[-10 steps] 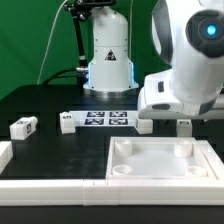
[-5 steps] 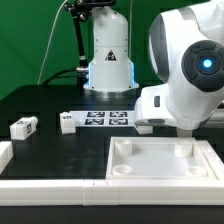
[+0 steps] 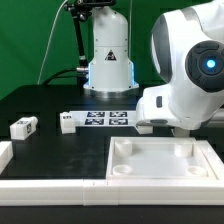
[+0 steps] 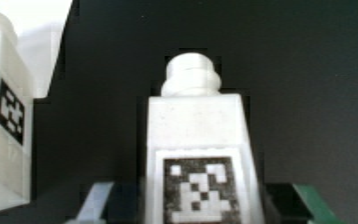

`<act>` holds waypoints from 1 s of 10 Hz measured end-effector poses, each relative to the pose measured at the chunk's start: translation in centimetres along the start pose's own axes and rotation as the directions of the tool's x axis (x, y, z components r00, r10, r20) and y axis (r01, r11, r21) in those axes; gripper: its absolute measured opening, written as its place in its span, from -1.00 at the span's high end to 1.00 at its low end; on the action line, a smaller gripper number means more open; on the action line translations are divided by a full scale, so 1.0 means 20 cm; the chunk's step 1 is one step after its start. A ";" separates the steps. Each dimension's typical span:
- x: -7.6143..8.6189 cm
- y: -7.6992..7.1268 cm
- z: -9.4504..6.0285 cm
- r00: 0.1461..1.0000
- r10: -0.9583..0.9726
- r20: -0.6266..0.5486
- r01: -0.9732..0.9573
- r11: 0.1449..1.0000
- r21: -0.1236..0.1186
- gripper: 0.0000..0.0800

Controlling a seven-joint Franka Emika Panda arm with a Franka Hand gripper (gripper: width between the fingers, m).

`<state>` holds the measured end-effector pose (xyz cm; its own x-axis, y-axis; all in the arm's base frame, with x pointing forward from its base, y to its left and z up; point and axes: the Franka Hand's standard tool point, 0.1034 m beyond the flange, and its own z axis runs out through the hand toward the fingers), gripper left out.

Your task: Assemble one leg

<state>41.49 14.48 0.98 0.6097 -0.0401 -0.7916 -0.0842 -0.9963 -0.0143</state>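
My gripper [image 4: 208, 205] is shut on a leg [image 4: 202, 140], a small white block with a black-and-white tag and a rounded peg at its far end. In the exterior view the held leg [image 3: 184, 127] is low at the table under the gripper [image 3: 184, 120], just behind the far right corner of the large white tray-like piece [image 3: 160, 172]. Three more legs lie on the black table: one [image 3: 22, 126] at the exterior view's left, two [image 3: 66, 121] beside the marker board [image 3: 108, 119].
The white robot base [image 3: 108, 60] stands behind the marker board. A white part [image 3: 5, 155] and a long white rail [image 3: 50, 187] lie at the front left. A white tagged piece [image 4: 2, 100] shows beside the held leg in the wrist view.
The arm's wrist has turned and sunk a little. The held leg has moved slightly left, behind the tray's far right corner. The loose legs have not moved.
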 end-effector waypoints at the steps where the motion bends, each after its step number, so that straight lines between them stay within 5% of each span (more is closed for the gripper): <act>1: 0.00 0.00 0.00 1.000 0.000 0.000 0.000 1.000 0.000 0.28; 5: 0.00 0.01 -0.01 1.000 -0.018 -0.002 0.018 1.000 0.001 0.28; 10: -0.19 0.06 -0.28 0.993 -0.111 -0.048 0.111 0.994 0.004 0.27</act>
<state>43.58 12.91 7.36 0.6524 0.0669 -0.7549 -0.0189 -0.9944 -0.1044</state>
